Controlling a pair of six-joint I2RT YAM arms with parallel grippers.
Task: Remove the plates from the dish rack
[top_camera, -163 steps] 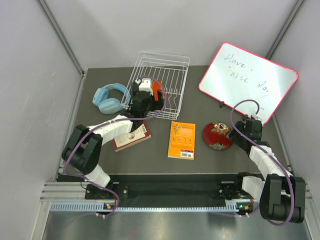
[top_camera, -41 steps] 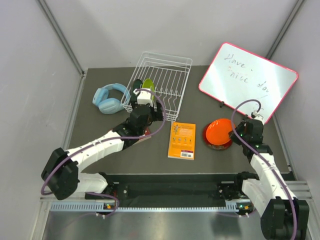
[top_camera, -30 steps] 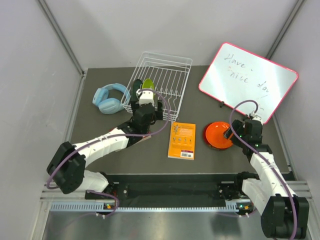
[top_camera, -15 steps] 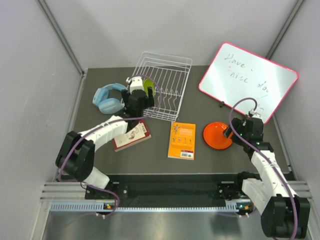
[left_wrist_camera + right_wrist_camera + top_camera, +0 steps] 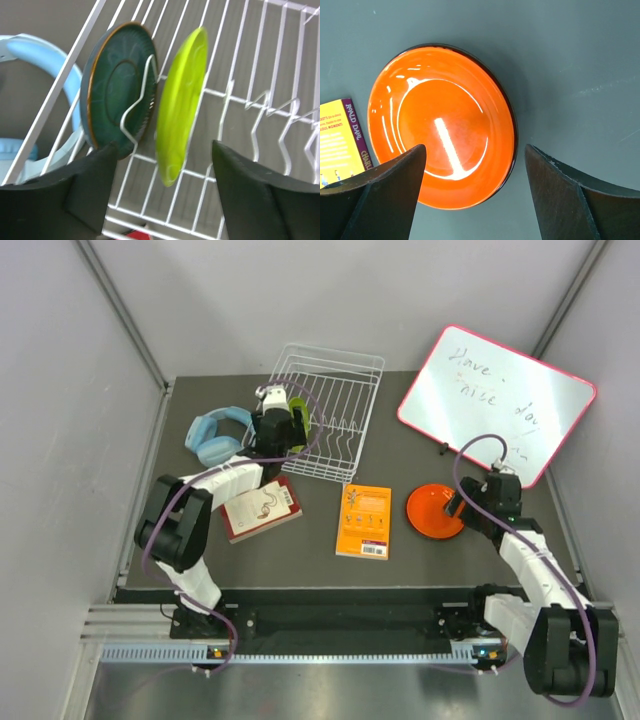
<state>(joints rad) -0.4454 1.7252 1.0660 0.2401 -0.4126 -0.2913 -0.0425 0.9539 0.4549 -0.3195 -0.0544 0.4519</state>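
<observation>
The white wire dish rack [image 5: 340,405] stands at the back middle of the table. A dark teal-green plate [image 5: 117,90] and a lime green plate [image 5: 182,100] stand on edge in its left slots. The lime plate also shows from above [image 5: 298,422]. My left gripper [image 5: 165,197] is open and empty at the rack's left end [image 5: 283,432], its jaws either side of the lime plate's lower edge, not touching. The orange plate [image 5: 433,510] lies flat on the table at the right. My right gripper [image 5: 472,200] is open and empty just above it [image 5: 457,508]. The dark red plate is hidden.
Blue headphones [image 5: 220,435] lie left of the rack. A red-brown book [image 5: 262,508] and an orange book [image 5: 364,520] lie in front of it. A pink-framed whiteboard [image 5: 495,400] leans at the back right. Grey walls close in both sides.
The orange plate left the rack and now lies where the dark red plate lay. My left gripper swung back to the rack's left end, open. My right gripper stays open over the orange plate.
</observation>
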